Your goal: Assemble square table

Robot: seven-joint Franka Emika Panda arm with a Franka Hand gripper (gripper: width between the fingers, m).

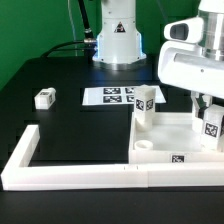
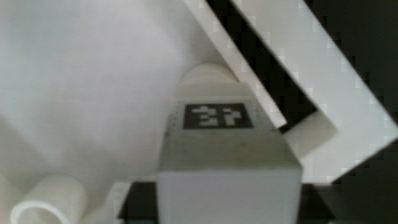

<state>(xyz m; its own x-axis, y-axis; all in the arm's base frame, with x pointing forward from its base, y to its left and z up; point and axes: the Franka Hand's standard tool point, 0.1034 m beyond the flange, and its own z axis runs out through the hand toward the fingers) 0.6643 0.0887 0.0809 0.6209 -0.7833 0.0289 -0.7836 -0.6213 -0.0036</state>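
The white square table slab (image 1: 172, 139) lies rim-up at the exterior view's right, with a round corner hole (image 1: 143, 145) showing. One tagged leg block (image 1: 146, 103) stands upright on its far left corner. My gripper (image 1: 208, 110) is shut on a second tagged leg (image 1: 211, 127) and holds it upright at the slab's right side. In the wrist view this leg (image 2: 222, 150) sits between my dark fingers (image 2: 141, 198), over the slab (image 2: 89, 90), with a hole (image 2: 43, 206) beside it. I cannot tell whether it is seated. A third leg (image 1: 45, 97) lies loose at the left.
The marker board (image 1: 112, 96) lies flat in the middle of the black table. The long white L-shaped border wall (image 1: 70, 174) runs along the front and up the left side. The robot base (image 1: 117, 40) stands at the back.
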